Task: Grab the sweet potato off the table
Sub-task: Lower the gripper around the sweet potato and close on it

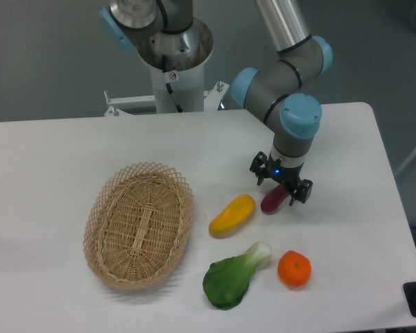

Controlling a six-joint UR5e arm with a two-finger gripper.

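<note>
Sweet potato [272,200] under open end effector [281,185]

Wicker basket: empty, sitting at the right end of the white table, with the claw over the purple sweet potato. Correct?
Not quite. The camera view shows the oval woven wicker basket, empty, on the left part of the white table, not the right end. The rest holds: the claw is over the small dark purple sweet potato.

On the surface [55,159], a basket [139,225] sat left. Right of it lay a mango-like fruit [231,215], then the sweet potato [273,200] beneath the pincer [281,184]. Nearer the front lay a leafy vegetable [234,276] and an orange [294,269].
</note>
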